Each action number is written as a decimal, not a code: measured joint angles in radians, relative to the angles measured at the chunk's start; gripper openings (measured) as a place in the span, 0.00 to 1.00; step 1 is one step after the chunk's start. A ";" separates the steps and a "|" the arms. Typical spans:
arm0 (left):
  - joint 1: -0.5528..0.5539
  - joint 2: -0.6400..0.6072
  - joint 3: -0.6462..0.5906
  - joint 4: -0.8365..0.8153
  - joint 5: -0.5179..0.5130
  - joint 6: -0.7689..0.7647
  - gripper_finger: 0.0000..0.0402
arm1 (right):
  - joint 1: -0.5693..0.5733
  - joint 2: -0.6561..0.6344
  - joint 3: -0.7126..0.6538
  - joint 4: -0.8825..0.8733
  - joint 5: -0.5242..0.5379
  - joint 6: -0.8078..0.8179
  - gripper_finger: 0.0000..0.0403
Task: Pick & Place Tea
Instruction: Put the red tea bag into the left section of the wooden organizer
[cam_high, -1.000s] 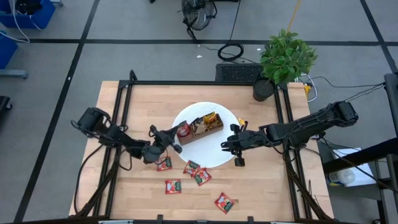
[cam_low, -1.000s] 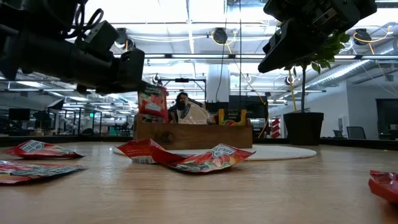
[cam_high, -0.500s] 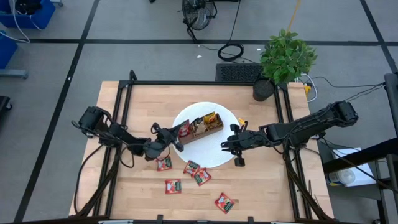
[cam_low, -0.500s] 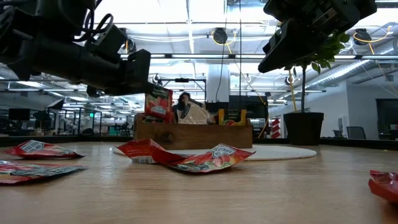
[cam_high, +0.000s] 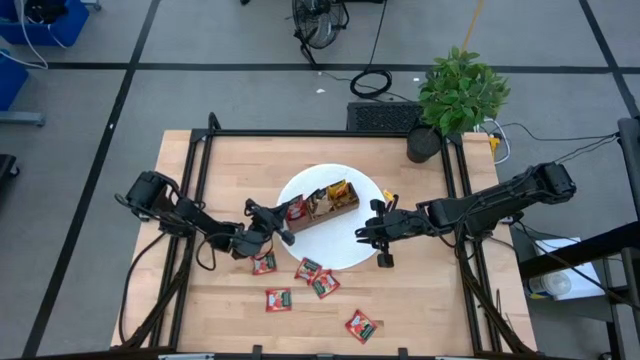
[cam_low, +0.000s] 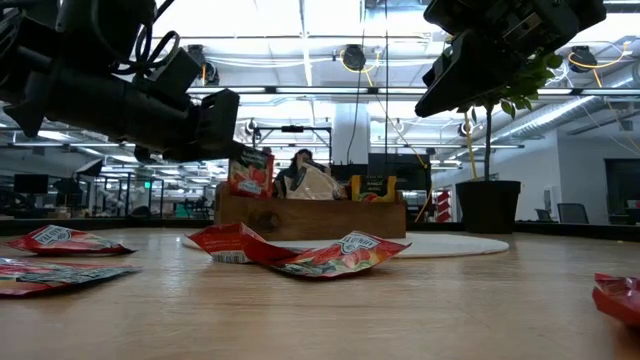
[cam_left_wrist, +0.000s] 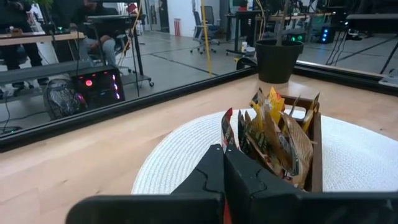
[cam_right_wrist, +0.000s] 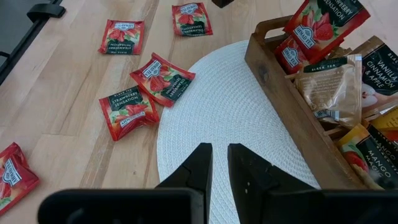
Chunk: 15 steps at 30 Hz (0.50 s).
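The wooden tray (cam_high: 325, 206) sits on a round white mat (cam_high: 345, 255) and holds red, tan and yellow tea sachets standing on edge. My left gripper (cam_high: 280, 222) is at the tray's left end, shut on a red sachet (cam_low: 250, 172). Several more red sachets (cam_high: 308, 268) lie flat on the table near the mat. My right gripper (cam_high: 372, 230) hovers above the mat's right part, its fingers slightly apart and holding nothing. My left gripper pinches the red sachet between its two fingers by the edge (cam_left_wrist: 227, 132) nearest them. The fingers (cam_low: 215, 125) come slanting from the table's left side, almost level. The sachet stands upright on edge. Its lower end dips behind the wall of the tray's left end (cam_low: 240, 205).
A potted plant (cam_high: 450, 100) stands at the table's far right corner. Loose sachets (cam_high: 278, 299) (cam_high: 361, 325) are scattered over the near half of the table. Bare wood lies along the left and far sides.
My left gripper has moved a little right and toward the far edge, up to the tray's left end, then come down. The red sachet it holds has travelled with it and sunk lower, into the tray's end compartment. It has stayed shut.
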<state>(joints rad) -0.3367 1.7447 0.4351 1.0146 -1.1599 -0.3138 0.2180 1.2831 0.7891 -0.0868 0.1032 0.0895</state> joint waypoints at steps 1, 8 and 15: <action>0.001 0.000 0.000 0.000 0.001 0.000 0.01 | 0.000 0.000 0.000 0.000 0.000 0.000 0.10; 0.015 0.000 0.000 -0.026 0.060 -0.050 0.06 | 0.000 0.000 0.000 0.000 0.000 0.002 0.10; 0.030 0.000 0.000 -0.024 0.082 -0.087 0.14 | 0.000 0.000 0.000 0.000 0.000 0.003 0.10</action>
<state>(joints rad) -0.3069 1.7447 0.4351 0.9901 -1.0774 -0.4009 0.2180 1.2831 0.7891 -0.0869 0.1032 0.0925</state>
